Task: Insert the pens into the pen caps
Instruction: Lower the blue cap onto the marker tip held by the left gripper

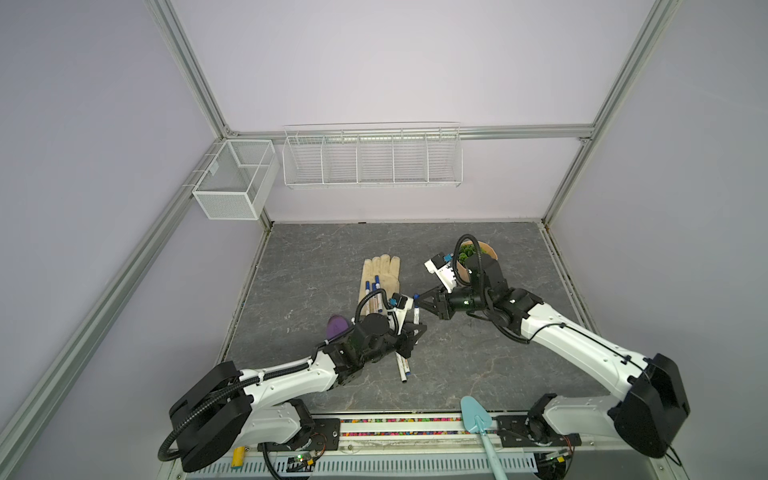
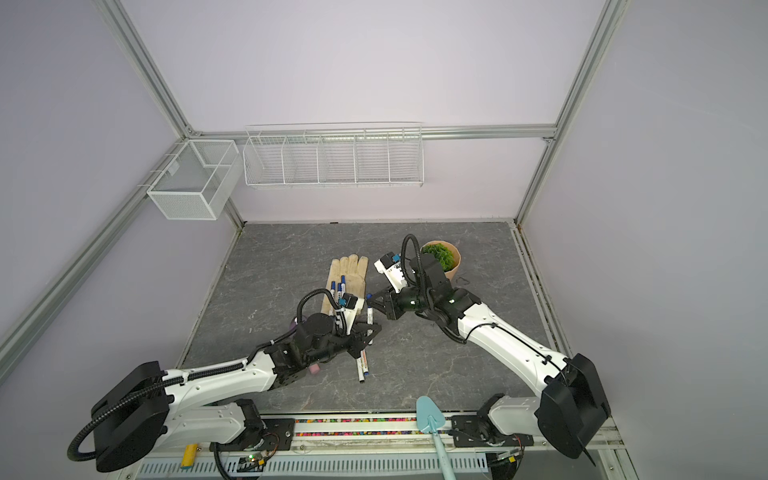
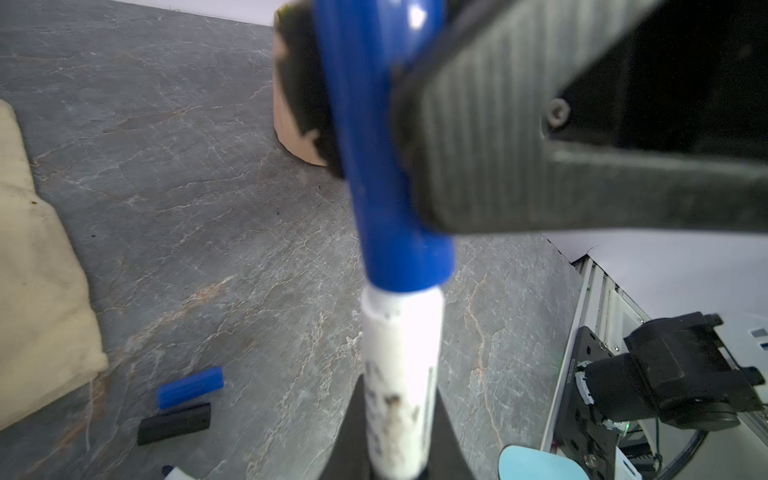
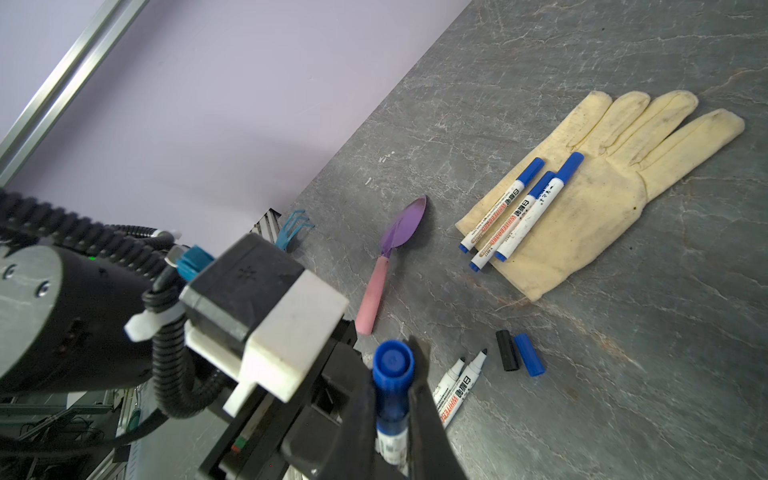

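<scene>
While my left gripper (image 3: 397,415) clamps the pen (image 3: 399,332) and my right gripper (image 4: 392,374) pinches its blue cap (image 3: 382,145), I fear any tilt could jam it crooked.

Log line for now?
left hand: shut on pen; right hand: shut on its cap; glove: three capped pens; table: two uncapped pens, two loose caps

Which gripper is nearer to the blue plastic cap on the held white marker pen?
Right. The right gripper is clamped on the blue plastic cap itself; the left gripper grips the white marker pen by its barrel, apart from the cap.
</scene>
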`<state>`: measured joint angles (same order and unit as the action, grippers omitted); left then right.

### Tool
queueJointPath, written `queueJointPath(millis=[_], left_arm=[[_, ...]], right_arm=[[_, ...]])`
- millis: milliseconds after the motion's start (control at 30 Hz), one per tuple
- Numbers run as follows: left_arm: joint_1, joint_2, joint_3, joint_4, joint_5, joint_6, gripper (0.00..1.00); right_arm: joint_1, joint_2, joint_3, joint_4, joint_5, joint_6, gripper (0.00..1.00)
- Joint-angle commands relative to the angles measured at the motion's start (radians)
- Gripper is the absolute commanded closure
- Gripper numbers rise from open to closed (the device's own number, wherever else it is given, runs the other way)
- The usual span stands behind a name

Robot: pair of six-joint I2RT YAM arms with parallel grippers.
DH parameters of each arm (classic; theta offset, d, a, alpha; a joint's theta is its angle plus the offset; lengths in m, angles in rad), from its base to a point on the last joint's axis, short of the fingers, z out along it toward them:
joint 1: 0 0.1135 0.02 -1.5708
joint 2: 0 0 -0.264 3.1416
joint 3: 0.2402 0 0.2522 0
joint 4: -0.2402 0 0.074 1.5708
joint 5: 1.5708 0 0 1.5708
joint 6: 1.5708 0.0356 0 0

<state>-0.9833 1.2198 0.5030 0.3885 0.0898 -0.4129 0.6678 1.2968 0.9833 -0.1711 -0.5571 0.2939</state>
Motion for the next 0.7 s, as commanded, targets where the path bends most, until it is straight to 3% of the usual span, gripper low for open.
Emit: queueJointPath(millis=[0,333,667], left_arm=[[0.030,-0.022,0.075,0.141,-0.096,0.001,1.00],[0.031,-0.018,0.107,0.105,-0.100,0.017,1.00],[0.030,-0.018,0.158,-0.015,-0.177,0.138,1.00]], right_arm=[[0.052,-0.025,-0.061,-0.197,-0.276,0.005,0.93],[0.062,-0.017,-0.074,-0.269,-0.234,-0.012,0.93],[0.075,-0.005,-0.074,-0.326,-0.230,-0.020,0.93]])
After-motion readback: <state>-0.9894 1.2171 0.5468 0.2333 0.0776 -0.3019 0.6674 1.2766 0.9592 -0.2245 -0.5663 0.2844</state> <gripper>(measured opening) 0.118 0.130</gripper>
